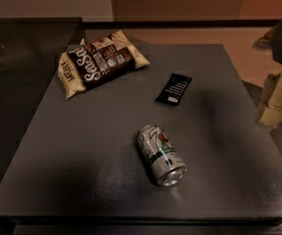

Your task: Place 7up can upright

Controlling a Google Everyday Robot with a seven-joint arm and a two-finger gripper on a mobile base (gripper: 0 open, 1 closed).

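Note:
The 7up can lies on its side on the grey table, near the front centre. It is silver-white with green markings and a red spot, and its shiny metal end points toward the front right. My gripper is at the right edge of the view, beyond the table's right side, well away from the can and holding nothing that I can see.
A brown-and-cream snack bag lies at the table's back left. A flat black packet lies behind the can, toward the back centre. A dark surface adjoins the table on the left.

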